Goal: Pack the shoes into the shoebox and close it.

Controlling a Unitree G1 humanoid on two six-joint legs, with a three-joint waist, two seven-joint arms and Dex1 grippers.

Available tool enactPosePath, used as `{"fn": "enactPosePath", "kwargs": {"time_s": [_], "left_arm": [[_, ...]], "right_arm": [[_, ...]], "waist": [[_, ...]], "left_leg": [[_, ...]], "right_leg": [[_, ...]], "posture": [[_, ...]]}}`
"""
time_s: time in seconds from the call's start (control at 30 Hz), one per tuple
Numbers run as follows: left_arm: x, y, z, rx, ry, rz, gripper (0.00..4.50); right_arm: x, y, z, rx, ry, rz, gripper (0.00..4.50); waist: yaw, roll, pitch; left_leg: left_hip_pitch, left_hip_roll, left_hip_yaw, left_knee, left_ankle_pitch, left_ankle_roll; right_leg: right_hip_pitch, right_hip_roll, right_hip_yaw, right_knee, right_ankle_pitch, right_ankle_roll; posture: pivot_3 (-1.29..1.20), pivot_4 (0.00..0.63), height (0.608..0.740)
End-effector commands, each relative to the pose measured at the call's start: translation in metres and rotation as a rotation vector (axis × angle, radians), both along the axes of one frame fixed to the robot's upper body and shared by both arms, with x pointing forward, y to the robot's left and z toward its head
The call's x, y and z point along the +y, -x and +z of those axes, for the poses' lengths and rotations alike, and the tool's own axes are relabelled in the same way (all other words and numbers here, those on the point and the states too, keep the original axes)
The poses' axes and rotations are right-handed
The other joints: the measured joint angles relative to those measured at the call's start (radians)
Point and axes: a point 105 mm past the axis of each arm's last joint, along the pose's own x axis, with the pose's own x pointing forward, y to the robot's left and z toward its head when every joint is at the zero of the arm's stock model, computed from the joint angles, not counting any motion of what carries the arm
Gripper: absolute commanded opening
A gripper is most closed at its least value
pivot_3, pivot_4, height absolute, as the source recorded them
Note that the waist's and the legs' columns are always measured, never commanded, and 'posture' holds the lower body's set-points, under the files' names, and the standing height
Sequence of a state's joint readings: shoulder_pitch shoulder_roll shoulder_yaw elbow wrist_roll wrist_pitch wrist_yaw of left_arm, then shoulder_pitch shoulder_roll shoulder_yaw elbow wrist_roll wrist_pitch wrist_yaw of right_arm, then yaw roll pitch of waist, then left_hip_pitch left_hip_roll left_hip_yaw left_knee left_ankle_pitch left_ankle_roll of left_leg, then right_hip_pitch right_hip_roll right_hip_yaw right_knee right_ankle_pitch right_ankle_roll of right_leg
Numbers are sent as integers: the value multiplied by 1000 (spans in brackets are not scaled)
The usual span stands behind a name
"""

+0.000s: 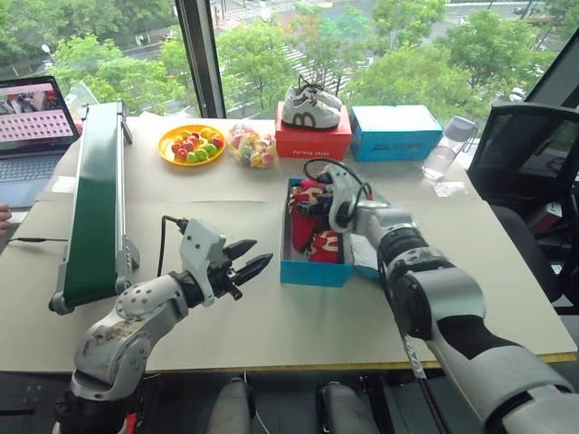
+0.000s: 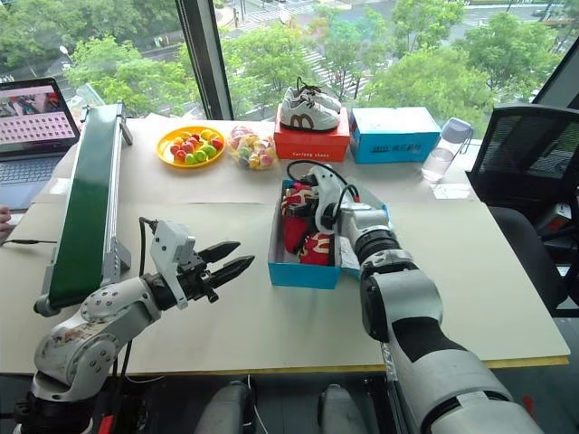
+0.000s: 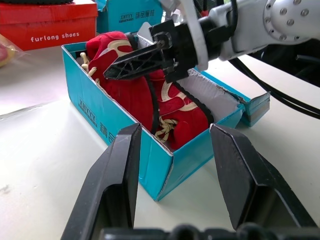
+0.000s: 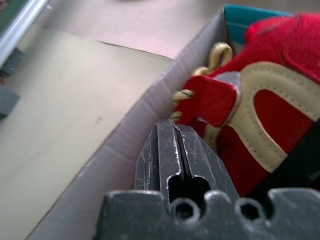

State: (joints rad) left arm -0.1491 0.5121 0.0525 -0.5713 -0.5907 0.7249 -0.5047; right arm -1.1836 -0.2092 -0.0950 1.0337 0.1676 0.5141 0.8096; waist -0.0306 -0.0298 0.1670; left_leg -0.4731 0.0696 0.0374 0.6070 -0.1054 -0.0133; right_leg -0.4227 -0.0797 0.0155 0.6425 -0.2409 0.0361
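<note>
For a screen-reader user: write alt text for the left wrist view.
An open blue shoebox on a pale table holds the red shoes, with the right gripper, fingers shut, above them. The left gripper's two black fingers stand apart in front; a red box sits behind.

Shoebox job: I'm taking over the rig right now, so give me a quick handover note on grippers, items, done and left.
Left gripper: open, empty, hovering over the table left of the shoebox.
Right gripper: shut, holding nothing, over the shoes inside the box.
Both red shoes lie in the blue shoebox; a cream-yellow lace pokes up near the front wall.
Done: shoes packed.
Left: withdraw the right gripper, fold the lid flap over from the robot's right side and close it.
</note>
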Motion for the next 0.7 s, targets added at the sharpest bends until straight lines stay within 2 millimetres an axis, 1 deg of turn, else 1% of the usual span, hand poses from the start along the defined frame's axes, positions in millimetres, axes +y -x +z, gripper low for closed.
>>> {"fn": "enactPosePath", "kwargs": {"time_s": [0.03, 0.1, 0.17, 0.23, 0.27, 0.3, 0.33, 0.4, 0.43, 0.47, 0.5, 0.53, 0.57, 0.6, 0.63, 0.7], "left_arm": [[-4, -1, 8, -45, 6, -21, 2332], [-4, -2, 8, -46, 6, -24, 2332], [-4, -4, 9, -51, 6, -30, 2332], [2, -5, 6, -51, -10, -28, 2332], [6, -6, 4, -45, -21, -22, 2332], [9, -6, 2, -42, -28, -19, 2332], [16, -7, 1, -35, -36, -14, 2332], [29, -8, -3, -24, -65, -10, 2332], [35, -9, -6, -19, -86, -10, 2332], [39, -10, -7, -15, -97, -10, 2332], [42, -11, -8, -12, -108, -10, 2332], [43, -12, -8, -13, -115, -12, 2332], [44, -13, -7, -15, -118, -13, 2332], [45, -15, -6, -18, -118, -14, 2332], [45, -16, -5, -21, -118, -16, 2332], [42, -19, -3, -29, -113, -24, 2332]], "right_arm": [[1, 29, 54, -72, -119, 153, 24], [-7, 49, 68, -67, -166, 182, 24], [-26, 74, 80, -32, -227, 214, 24], [-46, 107, 73, -29, -180, 267, 24], [-53, 125, 67, -37, -143, 311, 24], [-56, 139, 64, -38, -117, 344, 24], [-62, 163, 60, -21, -111, 414, 24], [-70, 199, 52, 35, -111, 506, 24], [-73, 214, 46, 70, -97, 530, 24], [-76, 223, 38, 103, -79, 529, 24], [-77, 226, 30, 138, -59, 507, 24], [-78, 225, 20, 169, -38, 463, 24], [-80, 220, 6, 196, 6, 394, 24], [-83, 213, -13, 230, 69, 306, 24], [-88, 206, -33, 269, 125, 214, 24], [-100, 187, -69, 321, 194, 0, 24]], "waist": [[5, 0, 0], [12, 0, 0], [18, 0, 0], [29, 0, 0], [38, 0, 0], [42, 0, 0], [42, 0, 0], [42, 0, 0], [40, 0, 0], [37, 0, 0], [35, 0, 0], [33, 0, 0], [31, 0, 0], [30, 0, 0], [31, -1, -1], [32, -3, -2]], "left_leg": [[0, 0, 0, 0, 0, 0], [0, 0, 0, -1, 0, 0], [-1, 0, 0, -1, 0, 0], [-1, 0, 0, -1, 0, 0], [-2, 0, 0, 0, 0, -1], [-2, 0, -1, 0, -1, -1], [-2, 0, 0, 0, -2, -2], [-2, 0, 0, 0, -3, -4], [-2, 0, 0, 0, -3, -4], [-1, 0, 0, 0, -3, -4], [0, 0, 0, 0, -3, -4], [1, 0, 0, 0, -3, -4], [4, 1, 0, 0, -3, -4], [5, 1, 0, 1, -4, -6], [5, 1, 0, 1, -6, -9], [6, 1, 0, 2, -7, -10]], "right_leg": [[0, 0, 0, 0, 0, 0], [0, 0, 0, 0, 0, 0], [-1, 0, 0, 0, 0, 0], [-1, 0, -1, 0, -1, 0], [-1, 0, -1, -1, -1, 0], [0, 0, -2, -2, -1, 0], [0, -1, -2, -2, -1, 0], [-1, -1, -1, -3, -3, -2], [0, -1, -1, -2, -3, -1], [-1, -1, -1, -1, -4, -2], [-1, -1, 0, -1, -4, -2], [1, 0, 0, 0, -4, -2], [2, 0, 0, -1, -6, -5], [3, 0, 0, -1, -9, -8], [3, 0, 1, -1, -11, -4], [2, 0, 1, -1, -10, -4]], "posture": [[0, 150, 739], [0, 150, 739], [0, 150, 739], [0, 150, 739], [0, 150, 739], [0, 150, 739], [0, 150, 739], [0, 150, 739], [0, 150, 739], [0, 150, 739], [0, 150, 739], [0, 150, 739], [0, 150, 739], [0, 150, 739], [0, 150, 739], [0, 150, 739]]}}
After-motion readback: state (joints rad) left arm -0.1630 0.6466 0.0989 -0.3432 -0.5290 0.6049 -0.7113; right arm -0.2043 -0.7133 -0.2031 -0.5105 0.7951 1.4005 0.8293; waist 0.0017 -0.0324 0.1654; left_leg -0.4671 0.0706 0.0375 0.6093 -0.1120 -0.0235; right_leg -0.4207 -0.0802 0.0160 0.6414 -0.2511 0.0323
